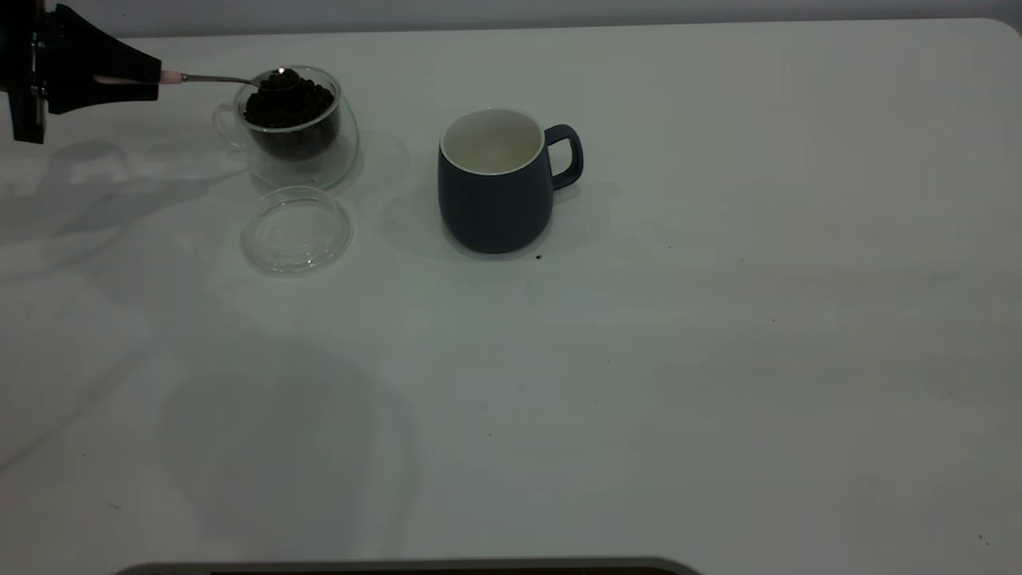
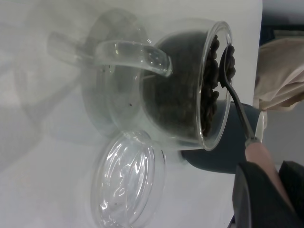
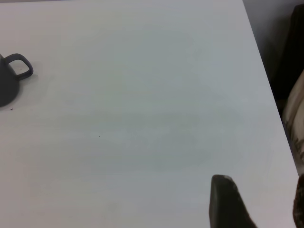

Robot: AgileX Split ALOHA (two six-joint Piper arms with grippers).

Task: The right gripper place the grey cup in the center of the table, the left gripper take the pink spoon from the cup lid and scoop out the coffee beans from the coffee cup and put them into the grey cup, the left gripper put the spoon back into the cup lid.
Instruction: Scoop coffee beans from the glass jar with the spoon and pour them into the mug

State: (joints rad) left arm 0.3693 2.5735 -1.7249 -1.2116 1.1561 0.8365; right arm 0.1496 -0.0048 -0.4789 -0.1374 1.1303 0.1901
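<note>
A pale grey wall (image 1: 511,12) ran behind the furniture. Light was dim and even. Crumpled beige cloth (image 2: 280,71) lay beyond the edge.

High exterior; wrists close, seemingly sharing grey cup (image 1: 497,188).

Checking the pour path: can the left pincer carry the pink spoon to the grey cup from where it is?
Probably yes. The left pincer holds the pink spoon over the coffee cup; the grey cup stands open-mouthed with bare table between.
</note>
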